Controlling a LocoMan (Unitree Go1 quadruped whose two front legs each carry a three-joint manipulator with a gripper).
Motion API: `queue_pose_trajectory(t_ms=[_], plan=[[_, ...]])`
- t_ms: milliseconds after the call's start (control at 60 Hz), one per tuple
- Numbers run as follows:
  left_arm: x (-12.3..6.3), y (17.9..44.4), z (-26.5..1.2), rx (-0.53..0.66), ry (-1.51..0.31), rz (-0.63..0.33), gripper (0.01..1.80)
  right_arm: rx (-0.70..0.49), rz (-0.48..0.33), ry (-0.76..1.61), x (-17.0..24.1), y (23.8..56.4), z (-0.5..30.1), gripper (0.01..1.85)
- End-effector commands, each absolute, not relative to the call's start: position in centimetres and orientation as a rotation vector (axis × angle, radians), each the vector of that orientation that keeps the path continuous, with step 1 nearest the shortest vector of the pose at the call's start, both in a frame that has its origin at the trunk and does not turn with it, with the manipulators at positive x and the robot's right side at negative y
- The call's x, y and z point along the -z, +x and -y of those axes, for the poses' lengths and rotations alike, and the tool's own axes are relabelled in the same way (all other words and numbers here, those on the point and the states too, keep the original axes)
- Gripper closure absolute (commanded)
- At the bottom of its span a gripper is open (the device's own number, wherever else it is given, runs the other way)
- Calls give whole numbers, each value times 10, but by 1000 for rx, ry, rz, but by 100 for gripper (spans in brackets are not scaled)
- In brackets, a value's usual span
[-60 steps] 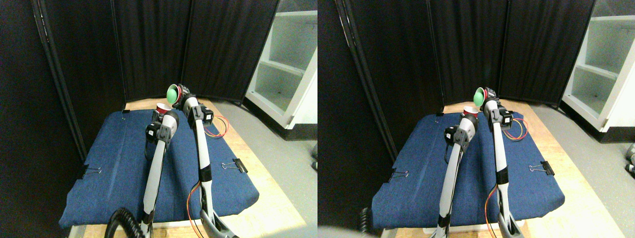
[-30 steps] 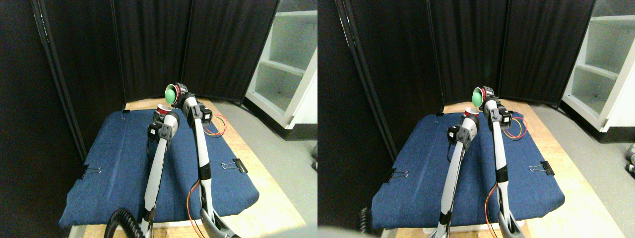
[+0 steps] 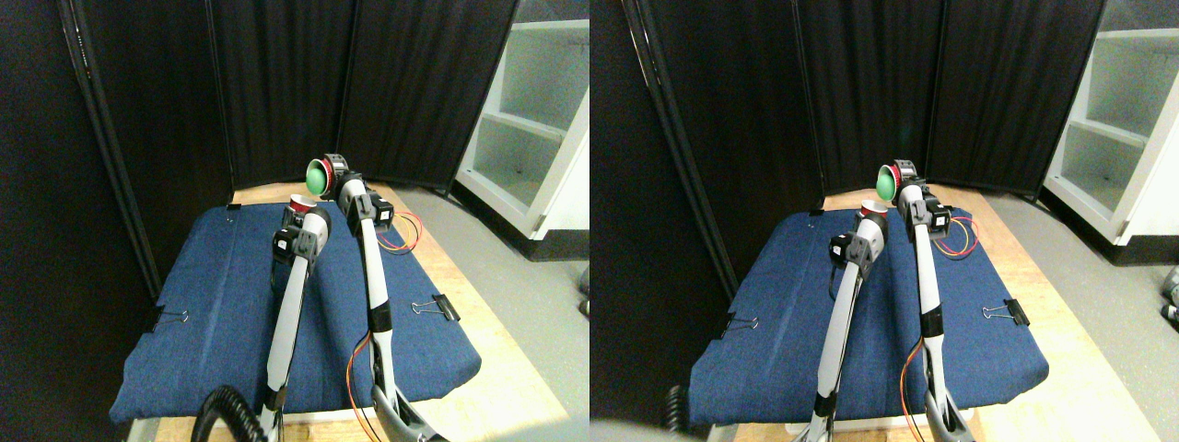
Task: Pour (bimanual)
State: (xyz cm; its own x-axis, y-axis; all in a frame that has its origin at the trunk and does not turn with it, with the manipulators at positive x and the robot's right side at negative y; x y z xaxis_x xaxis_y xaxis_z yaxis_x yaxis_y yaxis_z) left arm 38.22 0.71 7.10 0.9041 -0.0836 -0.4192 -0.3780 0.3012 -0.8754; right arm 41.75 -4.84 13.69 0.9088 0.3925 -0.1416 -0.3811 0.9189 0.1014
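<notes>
jaws cannot be read on either side from the stereo pair view: the right gripper (image 3: 330,177) carries a cup with a green ball inside, tipped on its side, mouth toward the left, above and beside a red cup (image 3: 300,202) at the left gripper (image 3: 304,212). both hang over the blue mat (image 3: 212,304). pouring looks underway; righting the cup remains.

Black folding screen panels (image 3: 276,83) are standing behind, grey floor (image 3: 525,295) is showing right. White shelf unit (image 3: 534,120) is sitting at right, holding possibly 2 shelves. Blue cloth (image 3: 212,304) is covering a wooden table (image 3: 497,387).
</notes>
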Motion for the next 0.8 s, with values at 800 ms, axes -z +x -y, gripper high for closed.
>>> queue_pose_trajectory(t_ms=[800], plan=[[-75,391,-3,-187,-1294,-400,180,-294,-98,96,-138,428,54,181]])
